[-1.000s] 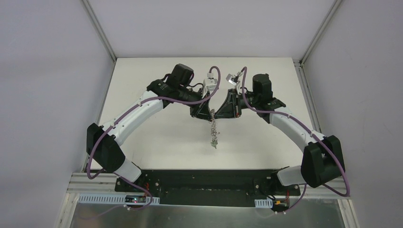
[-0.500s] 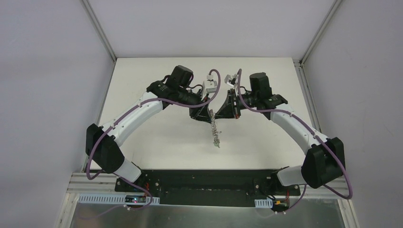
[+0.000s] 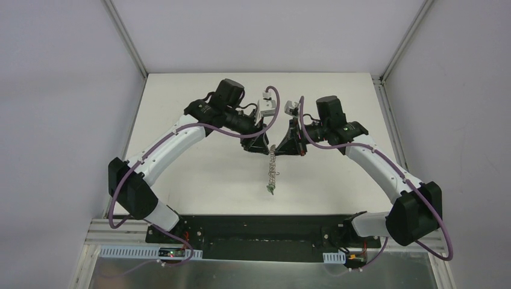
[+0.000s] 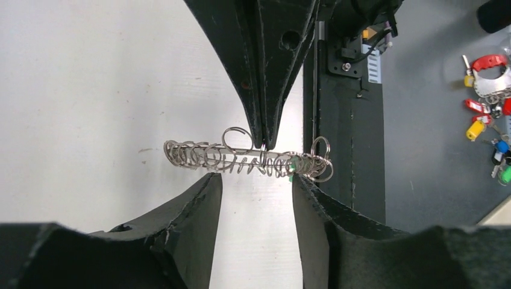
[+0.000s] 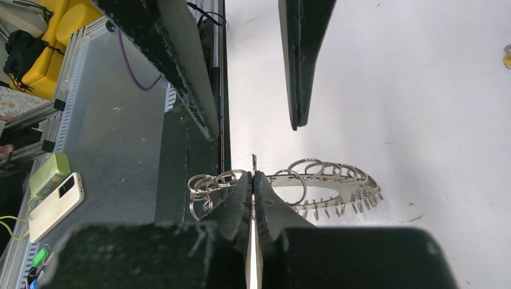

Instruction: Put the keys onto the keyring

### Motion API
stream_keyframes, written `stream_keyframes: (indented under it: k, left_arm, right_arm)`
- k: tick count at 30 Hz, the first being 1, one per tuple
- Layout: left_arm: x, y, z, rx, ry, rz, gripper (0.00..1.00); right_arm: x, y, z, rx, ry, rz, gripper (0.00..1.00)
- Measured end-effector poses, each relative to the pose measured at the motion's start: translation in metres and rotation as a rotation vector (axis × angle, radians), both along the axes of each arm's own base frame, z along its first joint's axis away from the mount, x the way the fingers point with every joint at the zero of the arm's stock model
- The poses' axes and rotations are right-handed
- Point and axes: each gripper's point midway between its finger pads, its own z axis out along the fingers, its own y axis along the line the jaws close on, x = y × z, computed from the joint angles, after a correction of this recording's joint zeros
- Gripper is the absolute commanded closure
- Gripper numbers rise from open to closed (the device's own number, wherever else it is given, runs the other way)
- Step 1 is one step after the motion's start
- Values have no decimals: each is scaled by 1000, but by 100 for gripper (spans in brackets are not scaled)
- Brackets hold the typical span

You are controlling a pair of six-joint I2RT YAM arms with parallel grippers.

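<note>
The keyring (image 3: 272,171), a flat grey ring fringed with silver wire loops, hangs edge-on above the table. My right gripper (image 5: 253,177) is shut on the keyring's (image 5: 337,180) rim. My left gripper (image 4: 256,180) is open just short of the keyring (image 4: 241,159), touching nothing. A small green speck (image 4: 291,164) shows among the loops; I cannot tell if it is a key. A tiny yellow thing (image 5: 507,58) lies on the table at the frame edge. In the top view the left gripper (image 3: 263,147) and right gripper (image 3: 278,147) face each other closely.
White table (image 3: 199,174) with grey walls around it. The black base rail (image 3: 259,232) runs along the near edge. Beyond the table lie a bunch of coloured key tags (image 4: 488,78) and a phone (image 5: 54,205) on a metal shelf.
My left gripper has opened and let go of the keyring. The right gripper has shut on the rim, and the ring now hangs from it alone, swung slightly.
</note>
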Motion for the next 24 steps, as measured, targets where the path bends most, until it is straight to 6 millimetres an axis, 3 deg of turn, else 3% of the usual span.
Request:
stream_keyframes:
  k: [7,16,24]
  left_arm:
    - [1,-11,-2,-43,56,-16,51]
    - [0,-19,-2,-89,90,-24,61]
    - [-3,-17,-14,-84,130,-23,54]
  right_arm:
    - [-1,0,1,6,5,5,100]
    - [-5,3,9,38,28,22,100]
    - [1,3,11,38,39,-8,100]
